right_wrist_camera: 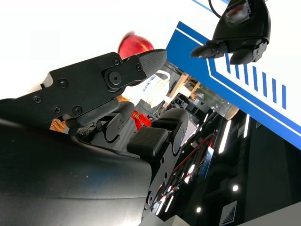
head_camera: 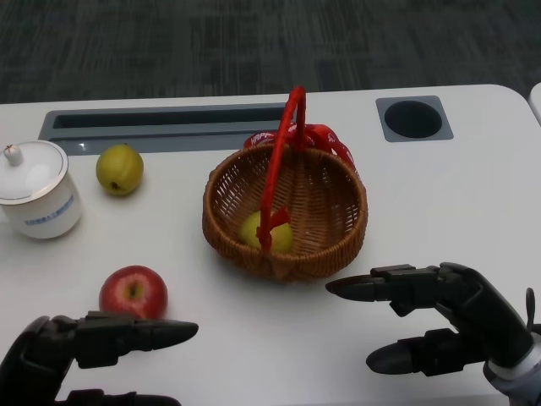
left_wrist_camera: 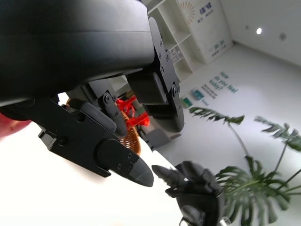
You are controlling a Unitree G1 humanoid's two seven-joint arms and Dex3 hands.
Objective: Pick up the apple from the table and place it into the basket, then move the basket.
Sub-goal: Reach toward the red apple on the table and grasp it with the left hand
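Awaiting pickup: apple [head_camera: 133,292] on surface [head_camera: 456,194], beside left robot hand [head_camera: 80,347]; basket [head_camera: 286,211] unmoved, holding yellow-green fruit [head_camera: 265,230]; both robot hands (right [head_camera: 444,317]) released, grasping nothing

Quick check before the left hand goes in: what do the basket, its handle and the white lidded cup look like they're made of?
Basket: woven wicker or rattan by the look, brown with a slight sheen; the strand weave shows plainly. Handle: wrapped in glossy red cord or plastic strip; the core is hidden. White lidded cup: probably glazed ceramic, smooth and shiny with a knob on the lid, though plastic can't be ruled out.
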